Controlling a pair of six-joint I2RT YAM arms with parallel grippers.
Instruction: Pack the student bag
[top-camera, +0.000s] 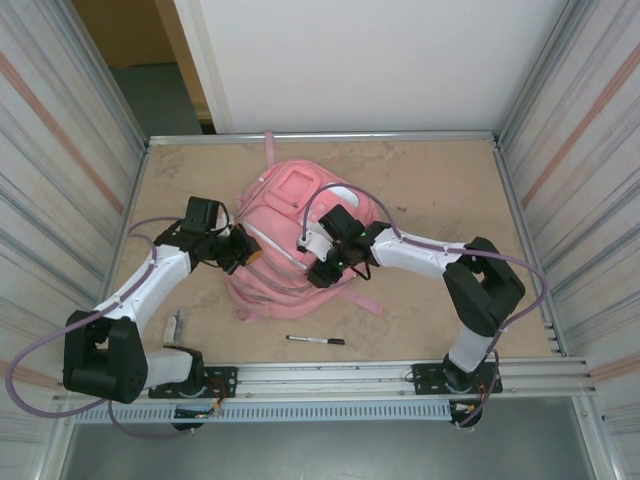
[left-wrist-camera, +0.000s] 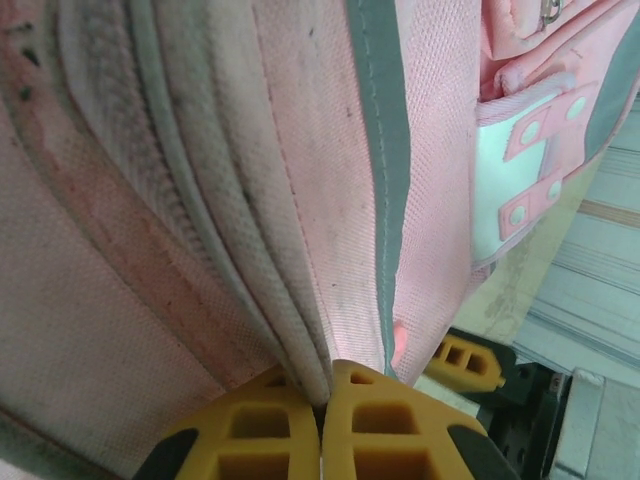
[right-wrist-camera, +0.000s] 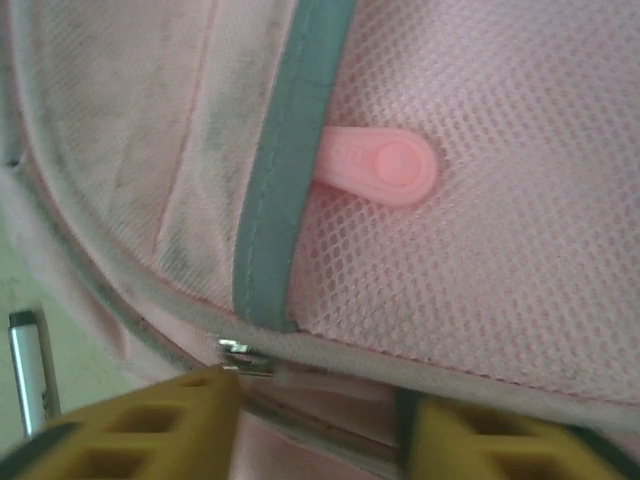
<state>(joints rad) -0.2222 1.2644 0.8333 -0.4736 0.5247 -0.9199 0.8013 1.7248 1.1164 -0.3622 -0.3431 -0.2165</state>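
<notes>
yellow-tipped left gripper (left-wrist-camera: 322, 390) clenches a fold of the student bag (top-camera: 283, 205), centre frame on the table (top-camera: 430, 190). right gripper (right-wrist-camera: 320, 405) stands parted astride the zip slider (right-wrist-camera: 238, 352). soft, limp fabric, likely best taken at seams or pulls.

Pink everywhere I look!
The student bag (top-camera: 290, 240) is soft pink with grey piping; my left fingertips (left-wrist-camera: 390, 430) show yellow against it; near the bag, a black-and-white pen (top-camera: 316, 341) on the speckled tan table (top-camera: 450, 190).
</notes>
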